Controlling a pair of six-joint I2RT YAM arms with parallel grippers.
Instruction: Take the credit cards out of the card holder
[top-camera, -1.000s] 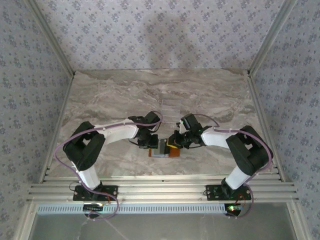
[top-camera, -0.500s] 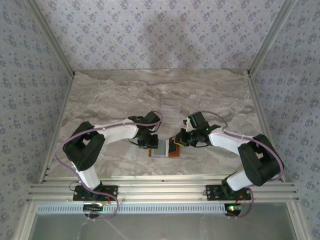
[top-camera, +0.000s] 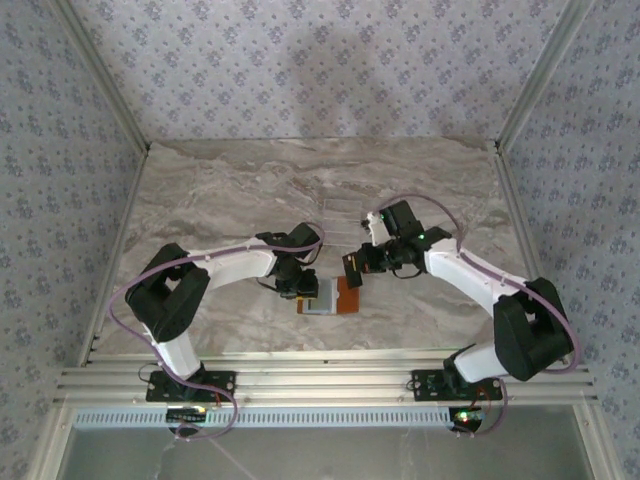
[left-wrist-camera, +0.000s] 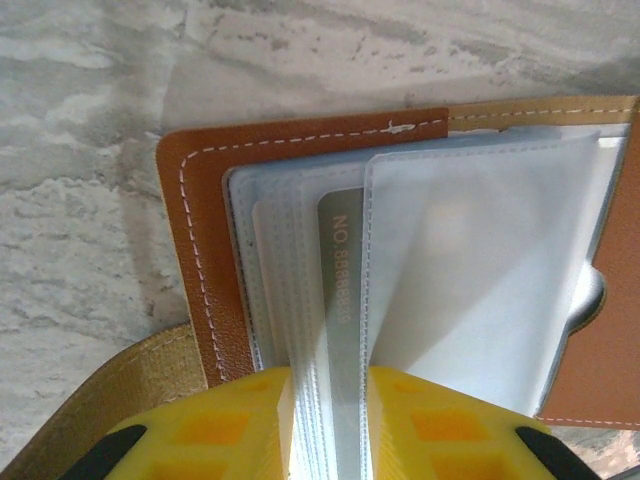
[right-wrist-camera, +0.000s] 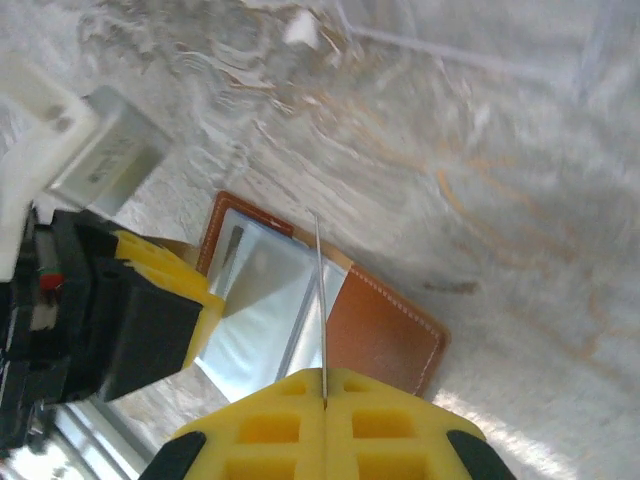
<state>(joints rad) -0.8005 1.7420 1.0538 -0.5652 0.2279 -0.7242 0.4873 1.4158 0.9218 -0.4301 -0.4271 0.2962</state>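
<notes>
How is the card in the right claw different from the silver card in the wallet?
Place: the gripped card is out of the card holder, raised above it; the silver card sits inside its clear sleeve. Pose: the gripped card shows edge-on, pinched in the right gripper; the silver card lies flat, number showing. Both are thin cards.

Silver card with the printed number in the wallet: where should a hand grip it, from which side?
Pinch the visible numbered strip of the silver card, one finger on each flat face, coming from above the open wallet. The clear sleeve covers the rest, so likely only that strip offers hold.
</notes>
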